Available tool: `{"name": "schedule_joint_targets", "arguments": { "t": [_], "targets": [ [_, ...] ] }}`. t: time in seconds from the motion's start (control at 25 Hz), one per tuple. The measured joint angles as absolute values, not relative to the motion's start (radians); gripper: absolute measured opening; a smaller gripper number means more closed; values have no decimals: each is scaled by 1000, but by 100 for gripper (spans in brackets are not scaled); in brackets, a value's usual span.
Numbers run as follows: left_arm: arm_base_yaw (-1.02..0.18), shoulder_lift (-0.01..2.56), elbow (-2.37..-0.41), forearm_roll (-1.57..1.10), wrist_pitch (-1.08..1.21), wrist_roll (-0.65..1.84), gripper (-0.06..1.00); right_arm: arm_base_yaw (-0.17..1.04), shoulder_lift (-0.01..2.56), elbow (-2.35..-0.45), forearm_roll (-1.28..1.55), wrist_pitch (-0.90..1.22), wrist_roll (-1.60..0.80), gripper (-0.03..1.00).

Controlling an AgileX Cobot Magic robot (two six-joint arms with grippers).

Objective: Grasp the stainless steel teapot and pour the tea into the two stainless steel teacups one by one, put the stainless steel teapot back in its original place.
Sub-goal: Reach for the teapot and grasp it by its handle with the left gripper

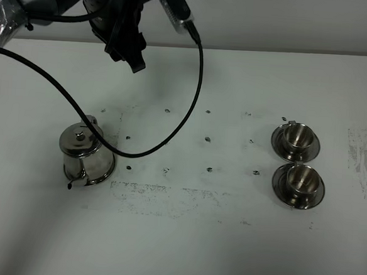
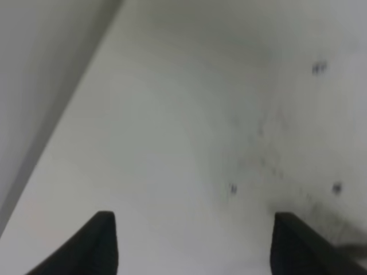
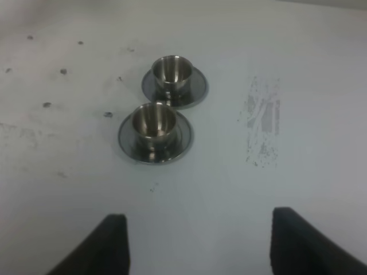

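stainless steel teapot (image 1: 86,153): on bench (image 1: 194,251), 8 o'clock of centre. rigid, slick, likely heavy when filled; take by loop handle. left end effector (image 2: 192,246) spread, empty, well apart at teapot's 1 o'clock. right end effector (image 3: 198,243) spread, empty.

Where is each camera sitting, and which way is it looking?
Exterior high: sits up high and looks down on the table, the teapot and the two teacups; the left arm and left hand show at the top.
Left wrist: sits on the left arm and looks past its open fingers at speckled table.
Right wrist: sits on the right arm and looks past the open right hand at both teacups.
Shared: exterior high and right wrist both see the teacups on their saucers.
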State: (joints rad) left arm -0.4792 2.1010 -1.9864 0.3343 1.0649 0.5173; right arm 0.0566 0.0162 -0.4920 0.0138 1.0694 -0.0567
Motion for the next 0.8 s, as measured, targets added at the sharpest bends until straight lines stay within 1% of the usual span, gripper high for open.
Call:
{"name": "schedule_joint_targets", "arguments": {
  "t": [0.24, 0.44, 0.52, 0.68, 0.8],
  "targets": [
    [-478, 2114, -1943, 370, 1098, 568, 52, 57, 16, -492, 14, 1069, -57, 51],
    [-452, 2098, -1827, 382, 1101, 526, 52, 57, 16, -492, 14, 1069, -57, 51],
    [-433, 2051, -1764, 404, 1091, 492, 52, 57, 16, -492, 14, 1069, -57, 51],
    [-403, 1918, -1615, 419, 960, 448, 52, 57, 16, -492, 14, 1069, -57, 51],
    [-395, 1874, -1542, 403, 844, 442, 52, 57, 16, -492, 14, 1069, -57, 51]
  ]
}}
